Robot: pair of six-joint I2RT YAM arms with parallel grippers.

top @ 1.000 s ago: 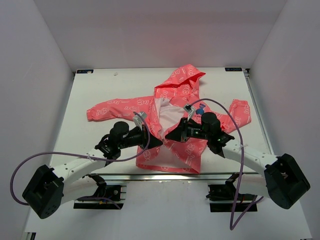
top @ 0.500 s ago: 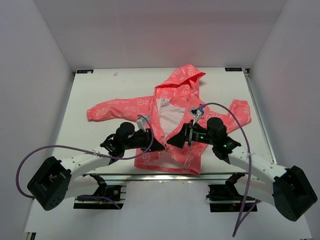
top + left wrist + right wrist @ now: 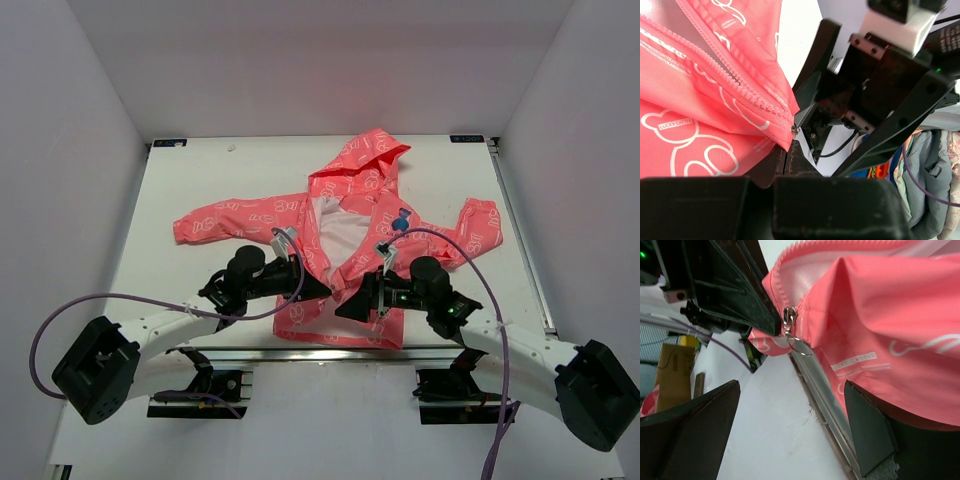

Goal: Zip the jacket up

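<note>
Top external view, left side first: left gripper point(image 3: 318, 289) clamped on the jacket point(image 3: 360, 160) at the bottom hem of the front opening, lower centre of frame. Jacket lies flat on the table point(image 3: 200, 170), hood toward the top of frame, sleeves spread, front open with white lining showing

Left wrist view: the pinch sits on the hem corner just below the zipper teeth point(image 3: 740, 85). It is a thin bite, and my read is it could slip once the slider is pulled

Right wrist view: slider point(image 3: 788, 319) and its ring pull point(image 3: 801, 346) hang in upper centre, untouched. Right gripper point(image 3: 345, 305) sits just right of the left one, fingers point(image 3: 690, 430) spread wide, holding nothing

Risks:
- closing on fabric instead of the ring
- knocking the left fingers, which are very near
- teeth snagging the bunched fabric if the hem is slack
</note>
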